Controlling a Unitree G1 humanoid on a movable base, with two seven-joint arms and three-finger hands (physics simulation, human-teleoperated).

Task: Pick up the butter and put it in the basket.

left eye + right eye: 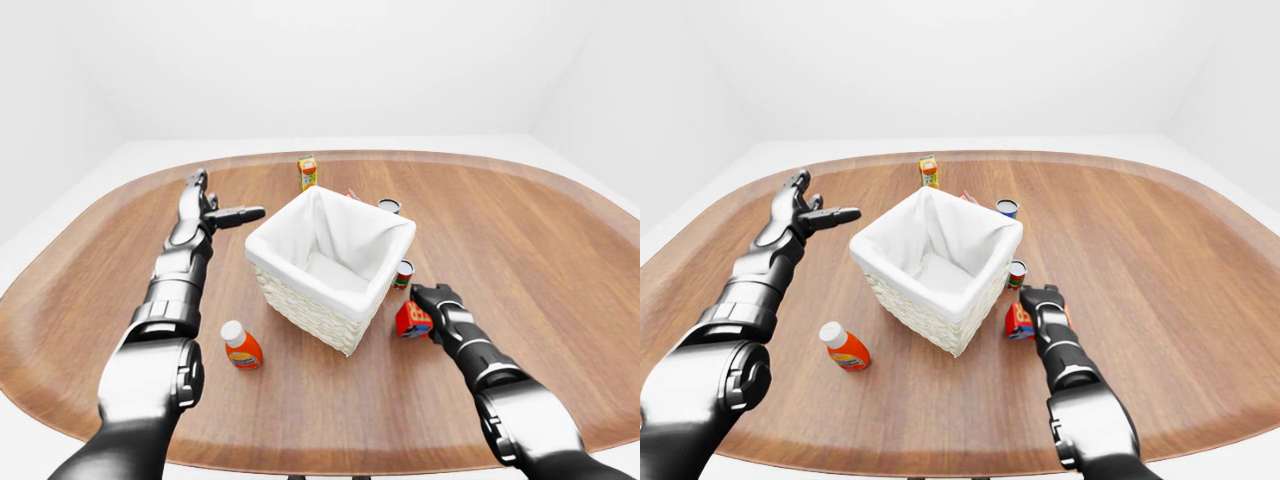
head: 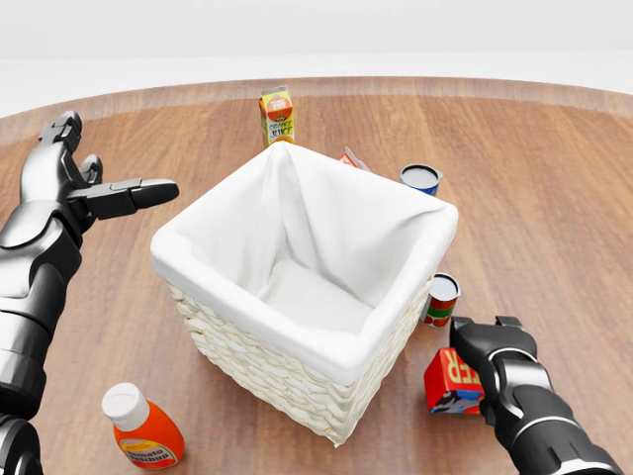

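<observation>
The butter (image 2: 451,380), a small red box with white letters, sits tilted low over the wooden table just right of the basket in the head view. My right hand (image 2: 475,358) is against its right side, with fingers closed over its top edge and side. The white-lined wicker basket (image 2: 259,348) stands in the middle of the table, and its inside looks empty. My left hand (image 2: 104,190) is open and empty to the left of the basket, held above the table with a finger stretched toward the basket.
An orange juice carton (image 2: 277,114) stands above the basket. A blue-rimmed can (image 2: 420,178) and a red can (image 2: 441,297) stand to its right. An orange sauce bottle (image 2: 143,432) stands at lower left. A small pack (image 2: 352,158) peeks from behind the basket rim.
</observation>
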